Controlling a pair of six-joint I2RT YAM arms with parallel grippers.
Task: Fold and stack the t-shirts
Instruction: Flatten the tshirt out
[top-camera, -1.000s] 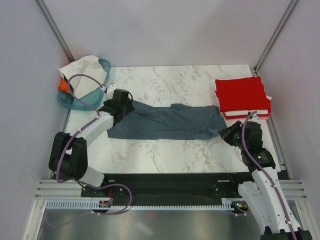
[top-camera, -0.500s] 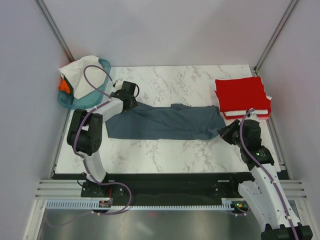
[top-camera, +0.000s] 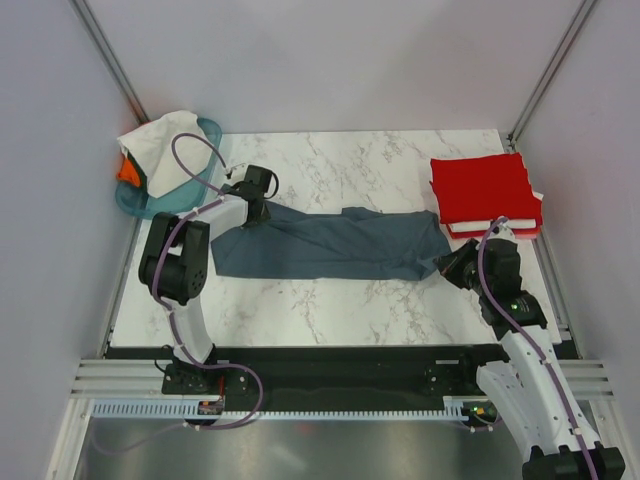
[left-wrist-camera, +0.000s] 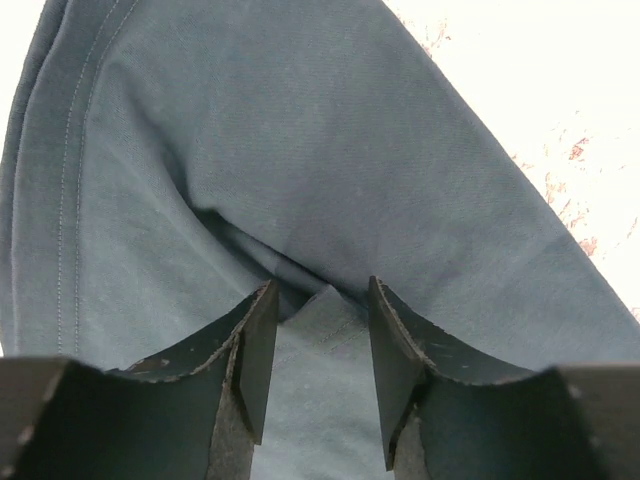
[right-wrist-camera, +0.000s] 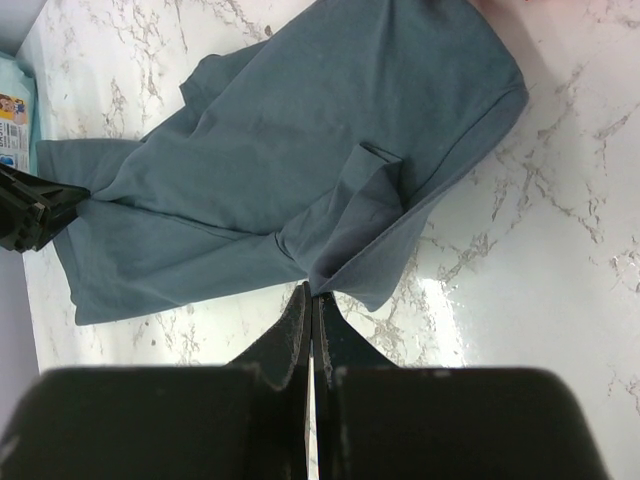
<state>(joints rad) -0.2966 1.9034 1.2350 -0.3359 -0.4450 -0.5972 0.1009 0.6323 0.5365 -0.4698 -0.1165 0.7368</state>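
Cloth of the blue-grey shirt lay stretched across the middle of the marble table in the overhead view, flat but creased. At its left end the left gripper pointed down onto it, jaws partly spread, with a raised ridge of the cloth between them. At the shirt's right end the right gripper had its jaws pressed together on the hem, the folds drawing to a point at its tips. A folded red shirt sat at the upper right of the frame, topping a pile near the table's edge. At upper left a teal basket held a white shirt and an orange one.
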